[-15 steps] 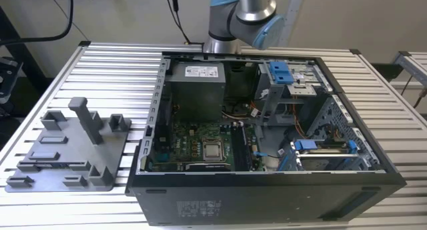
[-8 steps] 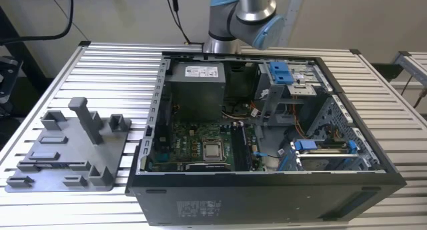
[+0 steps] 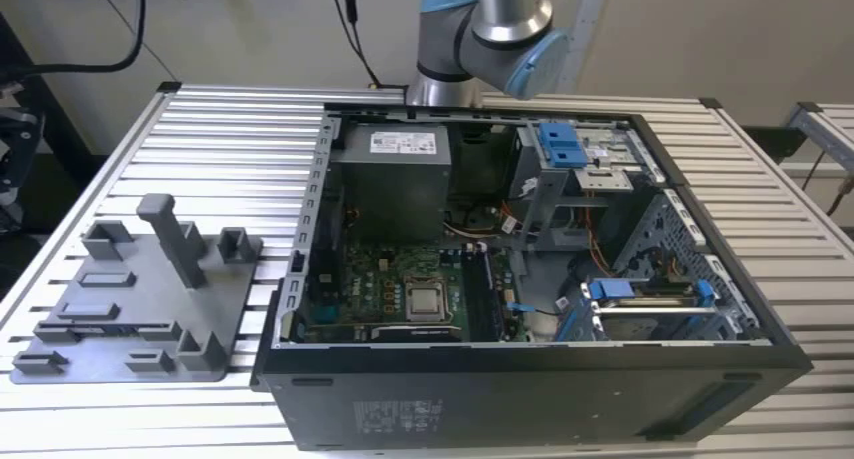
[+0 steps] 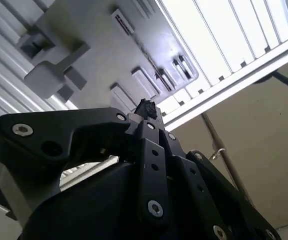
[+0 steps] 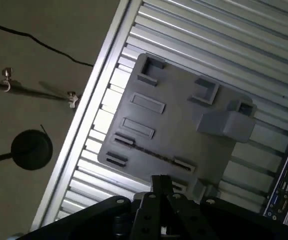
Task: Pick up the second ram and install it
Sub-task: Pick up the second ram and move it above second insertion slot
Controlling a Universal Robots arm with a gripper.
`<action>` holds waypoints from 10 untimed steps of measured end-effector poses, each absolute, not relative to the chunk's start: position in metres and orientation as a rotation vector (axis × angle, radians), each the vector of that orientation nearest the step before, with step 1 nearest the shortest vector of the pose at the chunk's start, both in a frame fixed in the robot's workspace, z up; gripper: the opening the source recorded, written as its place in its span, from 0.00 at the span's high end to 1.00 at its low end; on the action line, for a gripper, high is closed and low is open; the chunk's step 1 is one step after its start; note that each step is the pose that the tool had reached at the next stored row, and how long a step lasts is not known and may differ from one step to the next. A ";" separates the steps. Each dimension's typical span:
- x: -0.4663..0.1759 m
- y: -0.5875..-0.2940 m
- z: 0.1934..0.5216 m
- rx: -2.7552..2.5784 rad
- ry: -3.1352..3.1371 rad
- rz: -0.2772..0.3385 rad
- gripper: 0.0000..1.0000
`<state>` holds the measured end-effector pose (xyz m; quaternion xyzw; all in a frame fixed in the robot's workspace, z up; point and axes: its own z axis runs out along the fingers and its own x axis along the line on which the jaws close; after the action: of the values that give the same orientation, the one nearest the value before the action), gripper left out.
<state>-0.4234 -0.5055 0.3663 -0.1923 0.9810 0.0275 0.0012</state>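
Note:
The grey fixture tray (image 3: 134,279) lies on the slatted table at the exterior view's left. Both wrist views look down on the tray (image 5: 184,130) (image 4: 98,45) from well above. My gripper (image 5: 162,181) (image 4: 146,106) hangs high over the tray's edge, its fingers shut together with nothing seen between them. A thin dark strip (image 5: 154,153) (image 3: 114,326) runs between two slotted holders on the tray. I cannot tell whether it is the second ram. The long dark memory slots (image 3: 478,294) lie beside the processor socket in the open computer case (image 3: 534,409).
The arm's base and elbow (image 3: 481,29) rise behind the case. A tall grey post stands on the tray. The table's edge (image 5: 91,105) runs close beside the tray, with a round black stand base (image 5: 31,149) on the floor below.

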 end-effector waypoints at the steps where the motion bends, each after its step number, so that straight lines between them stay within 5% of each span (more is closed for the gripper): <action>1: -0.423 -0.505 0.366 -0.630 3.074 0.086 0.89; 10: -0.423 -0.505 0.366 -0.770 3.044 0.085 0.89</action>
<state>-0.4235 -0.5047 0.3664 -0.2452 0.9691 0.0272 0.0002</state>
